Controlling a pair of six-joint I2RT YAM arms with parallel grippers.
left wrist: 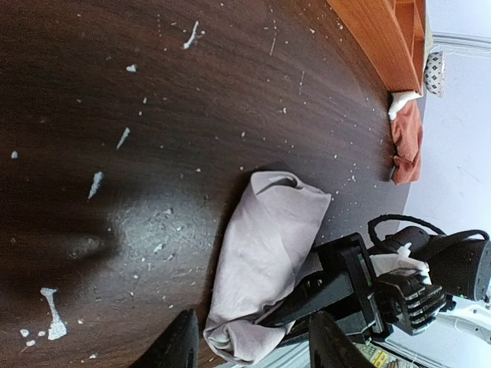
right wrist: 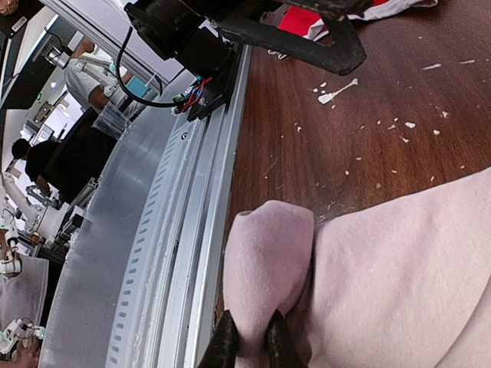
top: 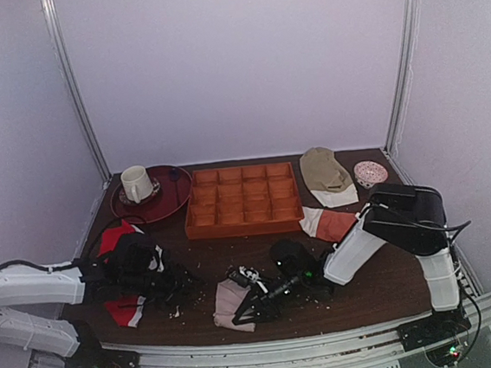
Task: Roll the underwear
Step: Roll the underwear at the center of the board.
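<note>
The underwear (top: 227,301) is a pinkish-beige bundle, partly rolled, lying near the table's front edge. In the right wrist view a folded lobe of the underwear (right wrist: 268,261) sits pinched between the two dark fingertips of my right gripper (right wrist: 249,330), which is shut on it. From the top my right gripper (top: 247,312) lies low along the cloth's near side. My left gripper (left wrist: 253,326) stands open, short of the rolled end of the underwear (left wrist: 265,253) without touching it. The left gripper (top: 179,288) is just left of the bundle.
An orange compartment tray (top: 245,228) stands mid-table. A cup (top: 137,184) rests on a dark red plate (top: 174,201) at back left. A red garment (top: 114,241) lies under the left arm. A beige garment (top: 324,172), an orange-rust garment (top: 333,224) and a small bowl (top: 371,173) are right. White crumbs dot the wood.
</note>
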